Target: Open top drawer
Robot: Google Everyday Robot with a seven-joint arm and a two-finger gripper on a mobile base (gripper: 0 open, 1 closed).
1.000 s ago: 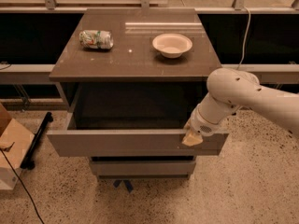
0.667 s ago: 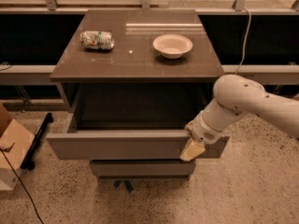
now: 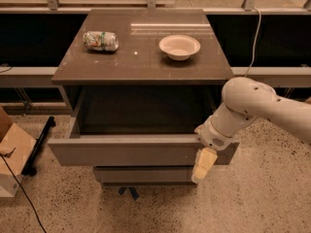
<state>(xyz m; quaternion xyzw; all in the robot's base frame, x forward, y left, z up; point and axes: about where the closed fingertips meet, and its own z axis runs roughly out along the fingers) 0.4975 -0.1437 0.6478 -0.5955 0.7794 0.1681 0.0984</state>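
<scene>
The top drawer of the grey-brown cabinet stands pulled far out, its flat front panel facing me and its dark inside showing behind it. One narrower-looking matching drawer sits shut below it. My gripper hangs on the white arm in front of the right end of the top drawer's front panel, its pale fingers pointing down over the panel's lower edge.
On the cabinet top lie a crushed can at the left and a white bowl at the right. A cardboard box and a black bar lie on the speckled floor at the left.
The top drawer has come further out toward me. My gripper has moved toward me along the right end of the drawer front.
</scene>
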